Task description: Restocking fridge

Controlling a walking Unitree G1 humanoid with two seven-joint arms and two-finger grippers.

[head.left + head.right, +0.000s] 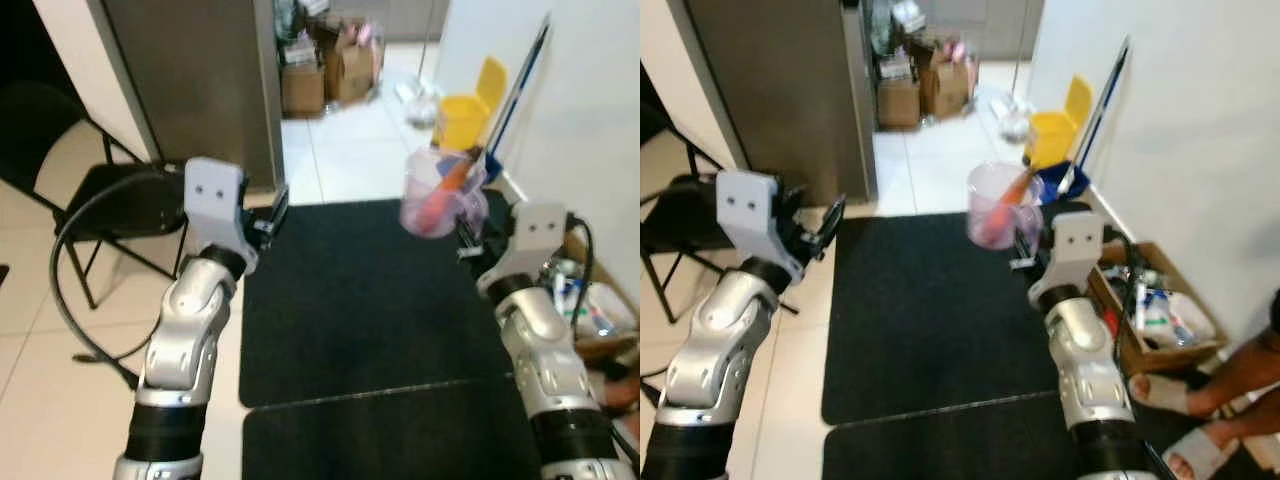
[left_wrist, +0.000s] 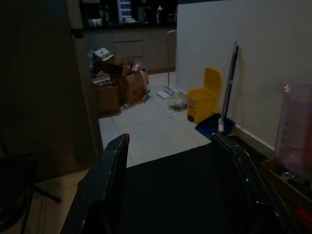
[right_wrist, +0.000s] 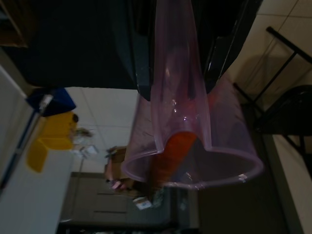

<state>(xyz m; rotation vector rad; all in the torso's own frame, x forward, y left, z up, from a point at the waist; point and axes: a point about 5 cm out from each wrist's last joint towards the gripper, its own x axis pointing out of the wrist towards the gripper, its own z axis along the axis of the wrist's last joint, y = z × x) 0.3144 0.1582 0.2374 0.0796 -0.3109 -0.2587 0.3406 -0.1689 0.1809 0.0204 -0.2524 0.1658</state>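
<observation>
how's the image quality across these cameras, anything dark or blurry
Left and right eye views: bright, slightly soft, the pink jug in the right gripper a bit smeared. Left wrist view: dim, the open left gripper nearly silhouetted. Right wrist view: dark around the jug, which sits close and distorted.

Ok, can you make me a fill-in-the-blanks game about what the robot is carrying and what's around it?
1. The right gripper holds a clear pinkish plastic jug with something ____ in colour inside.
2. The left gripper has its two black fingers ____ and holds nothing.
3. Under both arms lies a ____ floor mat.
4. Against the white wall stands a small ____ bin.

Missing words: orange; open; black; yellow
</observation>
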